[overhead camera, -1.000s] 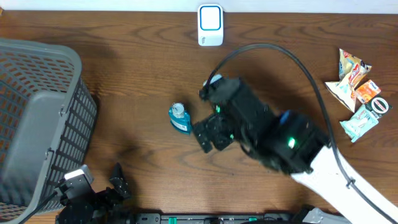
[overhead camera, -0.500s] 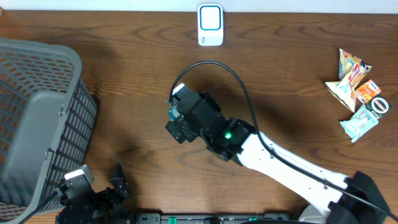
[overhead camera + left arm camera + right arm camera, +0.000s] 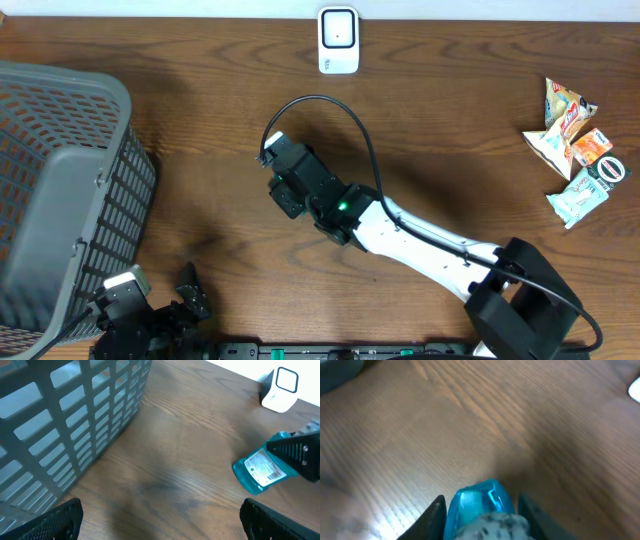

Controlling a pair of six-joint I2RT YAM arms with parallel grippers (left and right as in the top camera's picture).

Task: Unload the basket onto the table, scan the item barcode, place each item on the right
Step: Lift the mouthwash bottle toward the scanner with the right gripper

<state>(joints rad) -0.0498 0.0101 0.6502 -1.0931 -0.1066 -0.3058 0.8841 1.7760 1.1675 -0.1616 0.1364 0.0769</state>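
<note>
Wooden tabletop [image 3: 200, 120], right arm [image 3: 420, 235] stretched across.
Right end effector [image 3: 481, 504] clamps the blue bottle [image 3: 260, 471]; left end effector [image 3: 160, 522] gapes beside the basket [image 3: 75, 420].

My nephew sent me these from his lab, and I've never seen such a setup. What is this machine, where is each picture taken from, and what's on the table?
These are two robot arms at a wooden table. One picture looks down from above; the other two come from cameras on each wrist. On the table are a grey basket, a white scanner and snack packets. The right end effector is closed on a blue bottle lying on its side. The left end effector is open and holds nothing.
</note>
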